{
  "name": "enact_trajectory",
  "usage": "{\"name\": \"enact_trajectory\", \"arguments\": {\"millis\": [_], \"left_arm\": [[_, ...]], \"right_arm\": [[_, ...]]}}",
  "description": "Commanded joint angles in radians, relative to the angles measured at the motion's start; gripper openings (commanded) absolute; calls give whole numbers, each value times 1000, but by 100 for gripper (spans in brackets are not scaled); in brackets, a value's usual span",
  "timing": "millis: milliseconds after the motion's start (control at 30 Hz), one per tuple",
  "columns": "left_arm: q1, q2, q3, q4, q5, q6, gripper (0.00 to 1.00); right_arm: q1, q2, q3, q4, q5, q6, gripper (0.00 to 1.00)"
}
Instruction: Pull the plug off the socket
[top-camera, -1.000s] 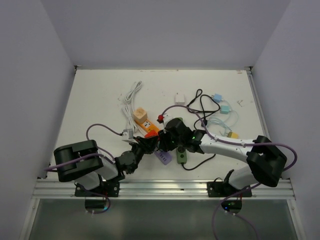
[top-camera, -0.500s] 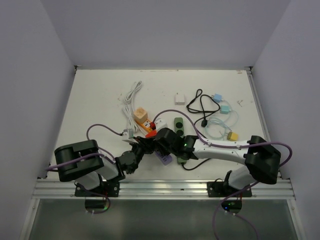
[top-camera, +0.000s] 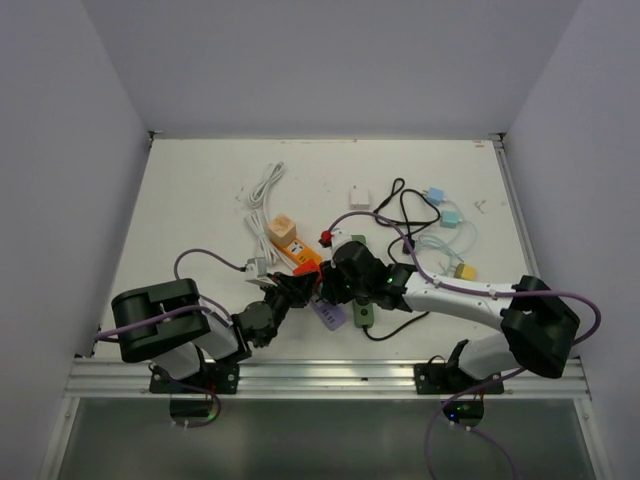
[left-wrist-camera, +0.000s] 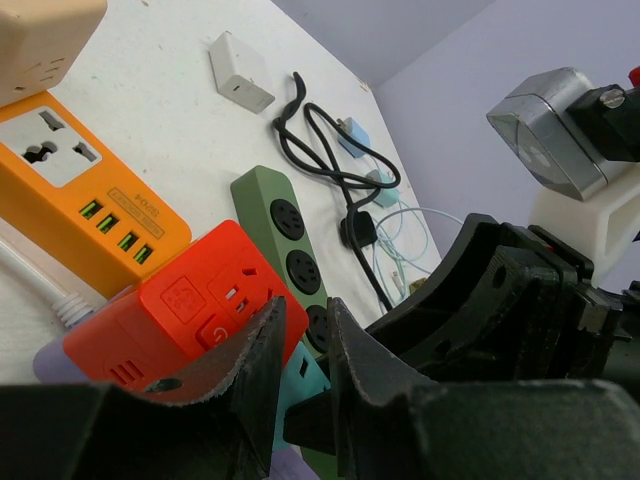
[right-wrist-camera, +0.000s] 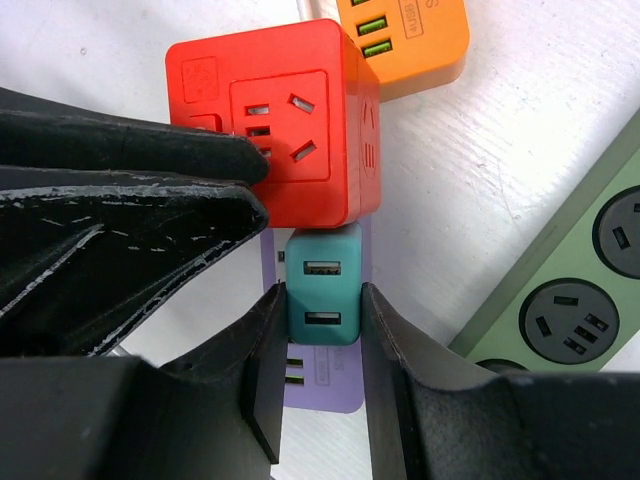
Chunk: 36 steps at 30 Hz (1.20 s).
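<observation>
right wrist view: the teal plug (right-wrist-camera: 322, 285) is seen seated in the purple socket strip (right-wrist-camera: 325, 395) on the tabletop (right-wrist-camera: 480, 150), at 6 o'clock of the red cube socket (right-wrist-camera: 300, 140). its two flat sides are pinched by the right tool (right-wrist-camera: 322, 300). the left tool (right-wrist-camera: 262, 185) is part open at 10 o'clock of the plug; what it bears on cannot be told. the plug is judged light, rigid and smooth-sided, so slipping is likely. a firm hold low on the flat faces is advised, with the light strip kept down.

Cube socket (right-wrist-camera: 290, 130) in table's (top-camera: 180, 200) front half, centre; charger plug (right-wrist-camera: 322, 297) touching its near side; long strip (right-wrist-camera: 570, 320) right; coiled cable (top-camera: 262, 190) behind.
</observation>
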Motion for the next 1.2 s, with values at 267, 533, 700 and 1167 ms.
{"name": "enact_trajectory", "arguments": {"millis": [267,533,700,1167], "left_arm": [[-15,123,-82,-565,30,35,29],[-14,129,-72,-577,33,35,29],[-14,126,-79,-577,31,29,29],[-2,158,-50,-596,48,35,27]], "right_arm": [[116,63,114,-189,318,-48,0],[119,114,78,-145,321,-10,0],[45,10,-3,-21,54,55,0],[-69,-119,68,-143,-45,-5,0]]}}
